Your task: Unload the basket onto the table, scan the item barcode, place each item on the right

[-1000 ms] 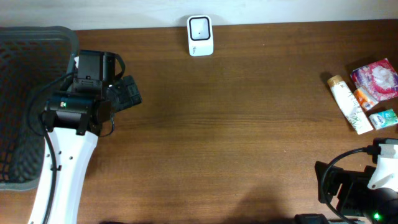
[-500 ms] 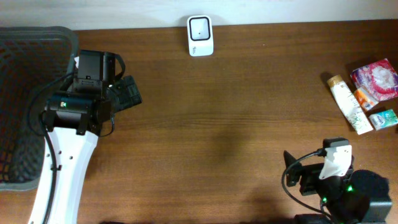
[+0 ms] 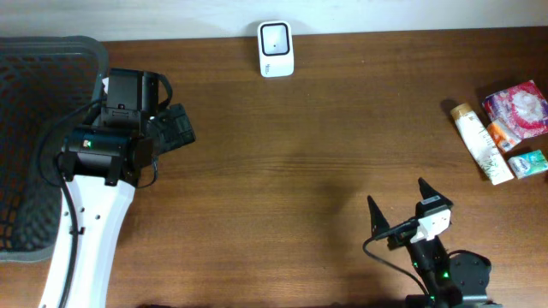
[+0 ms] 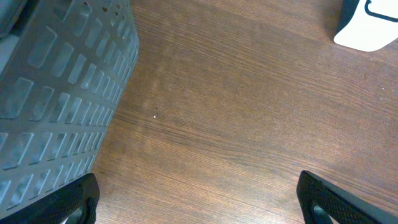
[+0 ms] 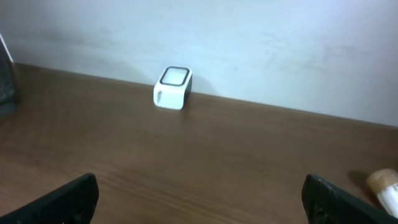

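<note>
The white barcode scanner [image 3: 276, 49] stands at the table's far edge, also seen in the right wrist view [image 5: 173, 88] and, as a corner, in the left wrist view [image 4: 370, 25]. The items lie at the far right: a cream tube [image 3: 481, 142], a pink packet [image 3: 516, 107], a small orange item [image 3: 501, 135] and a teal one [image 3: 527, 162]. My right gripper [image 3: 400, 202] hovers open and empty near the front edge, left of the items, facing the scanner [image 5: 202, 202]. My left gripper [image 3: 163, 107] stays open and empty beside the basket [image 4: 199, 205].
A dark mesh basket [image 3: 38, 128] fills the left end of the table, its wall close to my left fingers [image 4: 62, 81]. The tube's cap [image 5: 382, 182] shows at the right edge of the right wrist view. A pale wall runs behind the table.
My right arm has swung from the bottom right corner leftward and up over the table, its open fingers now in view. The left arm has not moved.
</note>
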